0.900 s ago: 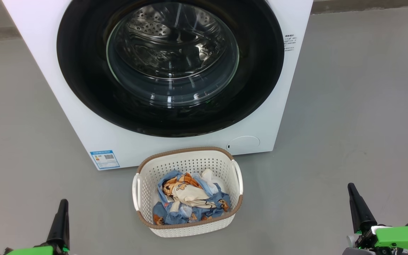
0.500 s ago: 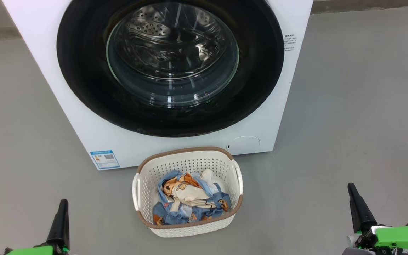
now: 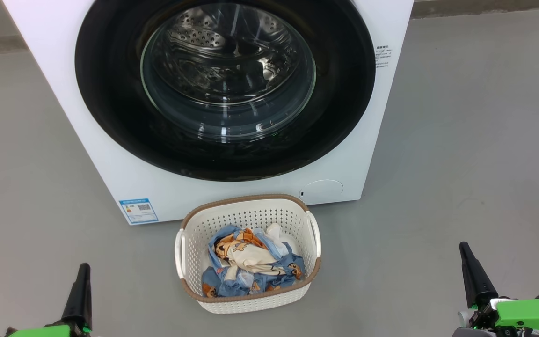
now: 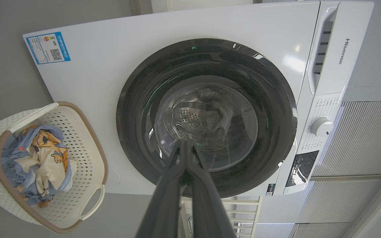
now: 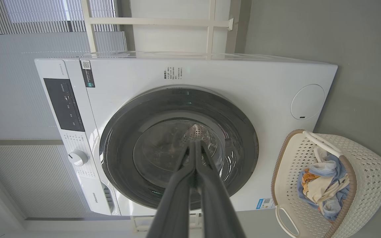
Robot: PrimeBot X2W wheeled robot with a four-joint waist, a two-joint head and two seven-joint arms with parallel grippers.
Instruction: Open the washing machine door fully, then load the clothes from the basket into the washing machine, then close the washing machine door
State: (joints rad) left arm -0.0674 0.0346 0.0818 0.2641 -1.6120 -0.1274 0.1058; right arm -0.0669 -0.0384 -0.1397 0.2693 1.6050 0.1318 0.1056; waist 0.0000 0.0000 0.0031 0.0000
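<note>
Nothing has moved since the earlier head views: both arms, the basket and the door sit as they did. Your left gripper (image 4: 184, 145) has its two fingers pressed together on nothing, and your right gripper (image 5: 195, 145) is the same, tips meeting and empty. Both hang well back from the washing machine (image 3: 157, 187), pointing at its front, touching nothing. The washing machine door (image 3: 225, 84) lies flat against the machine's front, so by my reading it is latched and the first step is not yet begun. The basket (image 3: 251, 302) stands on the floor just in front of the machine, below the door, with the clothes (image 3: 251, 264) bundled inside it. All three steps are left for you: opening, loading, closing. You cannot make out a handle or recess on the black ring in any view, so which side of the door swings free is unclear. Reflections on the glass muddle the drum behind it, and whether it is empty is hard to tell. The head view cuts off the machine's top, and the clothes hide the basket's floor.
</note>
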